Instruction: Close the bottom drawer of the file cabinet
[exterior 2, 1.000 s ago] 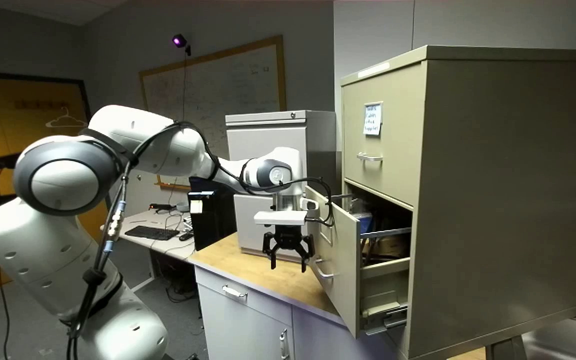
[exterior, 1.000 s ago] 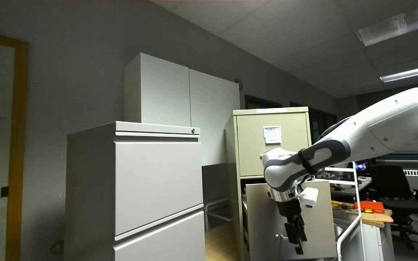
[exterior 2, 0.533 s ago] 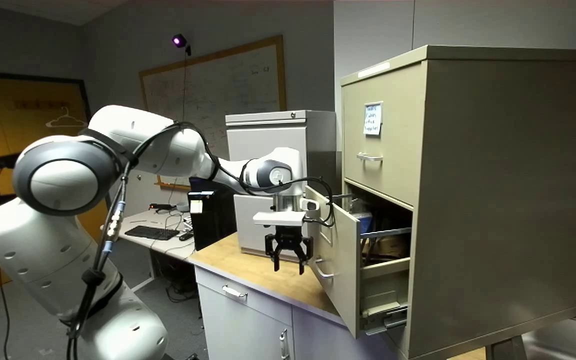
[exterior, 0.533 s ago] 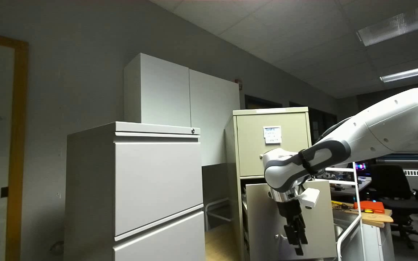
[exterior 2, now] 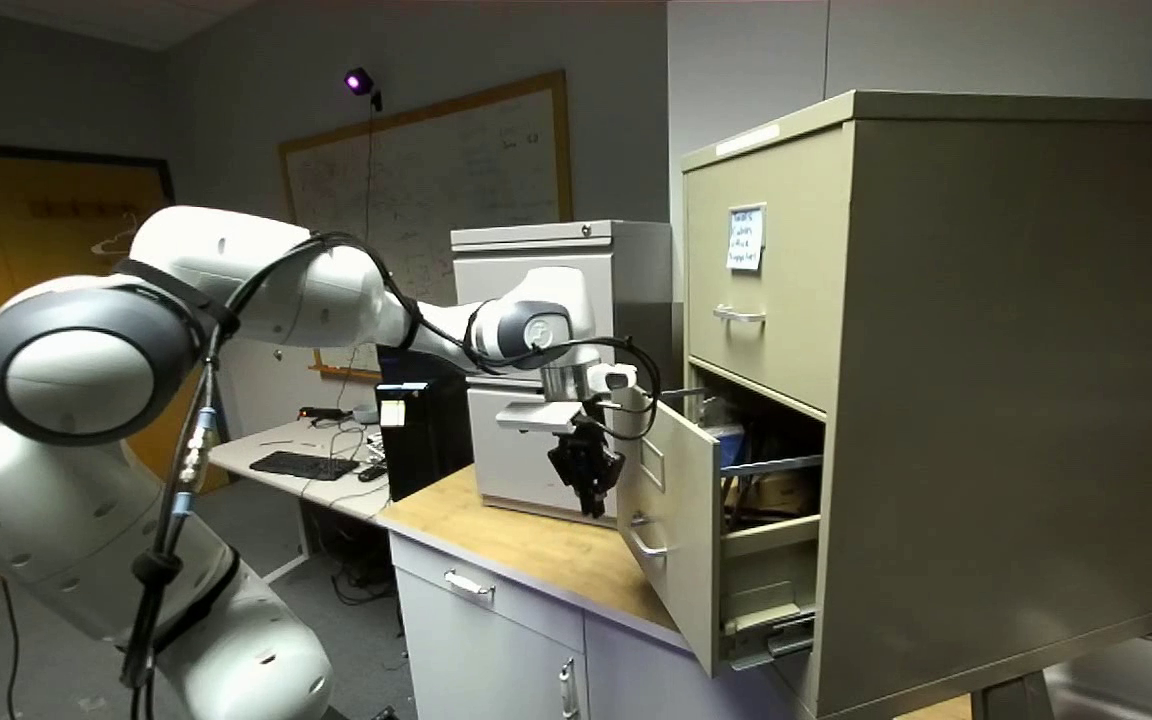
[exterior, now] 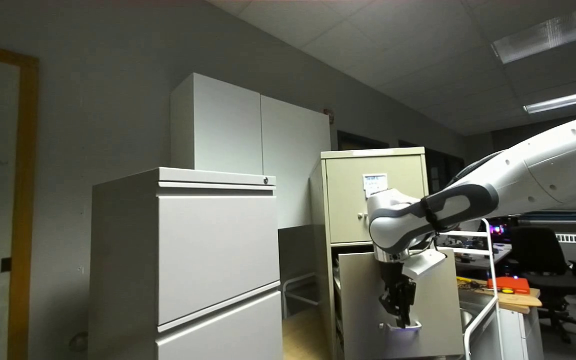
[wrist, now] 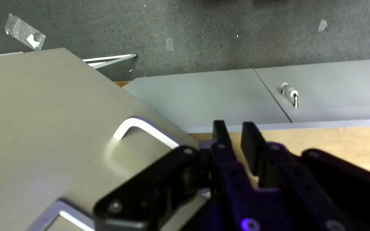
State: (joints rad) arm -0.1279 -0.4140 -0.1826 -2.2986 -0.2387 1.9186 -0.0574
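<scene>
One white robot arm (exterior 2: 326, 300) reaches toward a tall beige file cabinet (exterior 2: 1016, 380), and from where I stand its black gripper (wrist: 234, 125) points downward in front of the bottom drawer (exterior 2: 691, 510). The gripper is nearly closed: its fingers (wrist: 251, 136) sit close together, and a slim gap between them shows the wooden counter (wrist: 339, 141). The bottom drawer stands open, its front just beside the gripper and the rest reaching back into the file cabinet. In the wrist view that beige front fills the space left of the fingers, and its metal handle (wrist: 153, 131) runs up close to them, one end hidden behind the gripper. In an exterior view the fingertips (exterior: 404, 317) overlap the handle; I cannot tell whether they touch it. Past the drawer front from the gripper, a blue thing (exterior 2: 728, 445) shows inside, too dim to name. Higher than the gripper, the upper drawer (exterior 2: 796, 270) sits flush, bearing a handwritten note (exterior 2: 744, 238). The counter spreads below the gripper, over grey cupboards (wrist: 339, 89). In an exterior view a pale grey cabinet (exterior 2: 516, 475) stands behind the gripper, and well beyond it hangs a whiteboard (exterior 2: 416, 180).
</scene>
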